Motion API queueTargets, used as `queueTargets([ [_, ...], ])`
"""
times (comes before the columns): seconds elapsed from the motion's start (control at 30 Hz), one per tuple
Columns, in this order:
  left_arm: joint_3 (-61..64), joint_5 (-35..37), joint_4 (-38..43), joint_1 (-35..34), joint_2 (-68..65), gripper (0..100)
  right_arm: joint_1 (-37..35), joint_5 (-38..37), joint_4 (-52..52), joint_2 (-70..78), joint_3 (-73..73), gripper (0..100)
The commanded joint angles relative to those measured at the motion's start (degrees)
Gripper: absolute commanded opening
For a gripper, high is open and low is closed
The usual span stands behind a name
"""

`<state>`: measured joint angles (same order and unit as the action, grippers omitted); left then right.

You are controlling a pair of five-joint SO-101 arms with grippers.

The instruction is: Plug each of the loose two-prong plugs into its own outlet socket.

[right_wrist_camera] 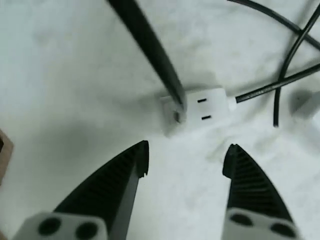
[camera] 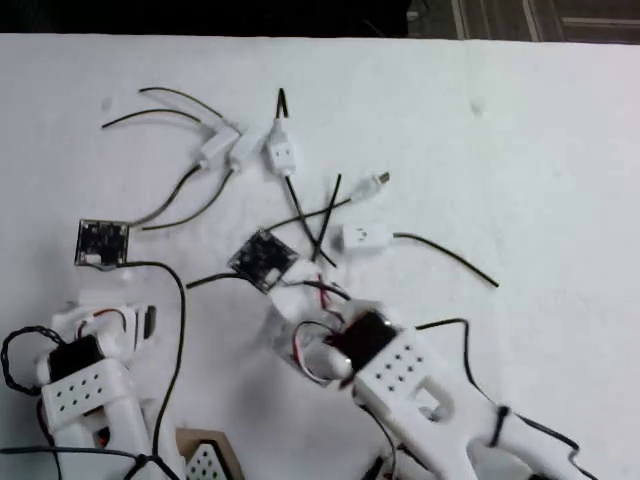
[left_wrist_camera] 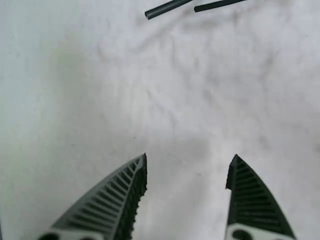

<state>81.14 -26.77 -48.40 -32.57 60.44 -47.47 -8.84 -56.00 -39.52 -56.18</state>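
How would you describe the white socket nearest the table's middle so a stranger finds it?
On the white table, look just right of the crossed black cables in the middle. The white socket lies there alone, the only block whose black cable trails off to the right.

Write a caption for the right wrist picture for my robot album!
The right gripper, open, points at a white outlet socket on the table, with a black cord crossing one end.
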Motion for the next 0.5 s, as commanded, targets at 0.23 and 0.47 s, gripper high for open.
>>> queueTargets([
  [0.23, -0.4, 0.0, 0.9, -0.2, 1.1, 26, -2.9, 0.3, 11.8, 14.6, 0.6, 20.7],
  [0.47, -0.4, 0.0, 0.9, -0.2, 1.1, 26, -1.1, -8.4, 18.9, 17.6, 0.5, 1.5],
])
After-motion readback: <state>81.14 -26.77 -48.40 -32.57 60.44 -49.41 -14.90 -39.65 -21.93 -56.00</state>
